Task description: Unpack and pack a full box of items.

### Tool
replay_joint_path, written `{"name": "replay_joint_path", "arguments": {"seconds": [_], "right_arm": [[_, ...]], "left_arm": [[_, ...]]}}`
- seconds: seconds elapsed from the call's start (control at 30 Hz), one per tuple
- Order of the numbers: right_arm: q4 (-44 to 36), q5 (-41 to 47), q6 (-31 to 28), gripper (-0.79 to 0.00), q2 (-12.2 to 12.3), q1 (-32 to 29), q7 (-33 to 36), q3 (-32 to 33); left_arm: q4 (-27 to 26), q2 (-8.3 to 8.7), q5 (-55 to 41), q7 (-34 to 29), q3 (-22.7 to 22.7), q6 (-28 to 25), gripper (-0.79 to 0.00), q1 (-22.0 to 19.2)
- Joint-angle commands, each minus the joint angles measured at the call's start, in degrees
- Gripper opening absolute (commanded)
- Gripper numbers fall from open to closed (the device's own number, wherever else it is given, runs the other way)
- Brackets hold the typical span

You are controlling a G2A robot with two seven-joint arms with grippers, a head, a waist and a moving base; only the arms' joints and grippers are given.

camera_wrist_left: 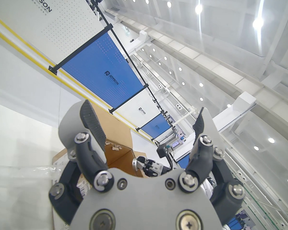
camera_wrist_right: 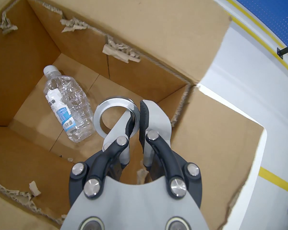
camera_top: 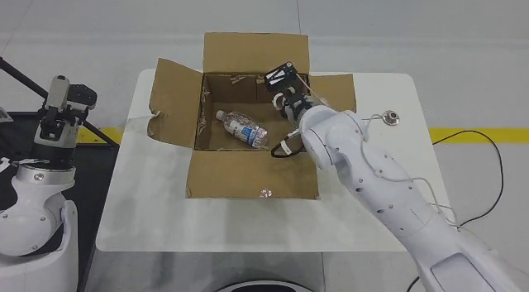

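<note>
An open cardboard box (camera_top: 252,178) stands in the middle of the white table (camera_top: 132,209). A clear plastic water bottle (camera_top: 244,126) with a white cap lies on the box floor (camera_wrist_right: 67,106). My right gripper (camera_wrist_right: 135,116) hangs inside the box near its far right corner (camera_top: 283,93), shut on the rim of a silver metal ring (camera_wrist_right: 110,117) beside the bottle. My left gripper (camera_wrist_left: 144,108) is off the table's left side (camera_top: 70,93), pointing up, open with nothing between its fingers.
All four box flaps (camera_top: 256,50) are folded outward, with torn edges (camera_wrist_right: 120,52). A small round metal item (camera_top: 388,117) lies on the table to the right of the box. The left wrist view shows the box (camera_wrist_left: 115,130) from the side.
</note>
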Motion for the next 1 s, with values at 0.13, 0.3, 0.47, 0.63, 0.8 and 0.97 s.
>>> {"name": "replay_joint_path", "arguments": {"seconds": [0.13, 0.3, 0.47, 0.63, 0.8, 0.97], "right_arm": [[9.96, -3.84, 2.70, -0.785, -4.29, 3.41, -1.18, -7.74], [20.17, -3.82, 3.73, -0.785, -8.39, 6.17, -1.94, -11.65], [27.91, -1.77, 2.47, -0.785, -11.60, 7.82, -2.72, -12.87], [32.84, -0.56, 1.70, -0.511, -13.97, 8.86, -4.01, -12.94], [33.68, -0.97, 1.56, -0.394, -15.29, 9.32, -4.75, -12.30], [30.77, -2.47, 0.75, -0.394, -15.19, 8.73, -4.32, -10.56]], "left_arm": [[-0.10, 0.03, -0.50, 0.60, -0.81, -0.25, 0.000, 0.93], [-0.10, 0.03, -0.50, 0.60, -0.81, -0.25, 0.000, 0.93], [-0.10, 0.03, -0.50, 0.60, -0.81, -0.25, 0.000, 0.93], [-0.10, 0.03, -0.50, 0.60, -0.81, -0.25, 0.000, 0.93], [-0.10, 0.03, -0.50, 0.60, -0.81, -0.25, 0.000, 0.93], [-0.10, 0.03, -0.50, 0.60, -0.81, -0.25, 0.000, 0.93]]}}
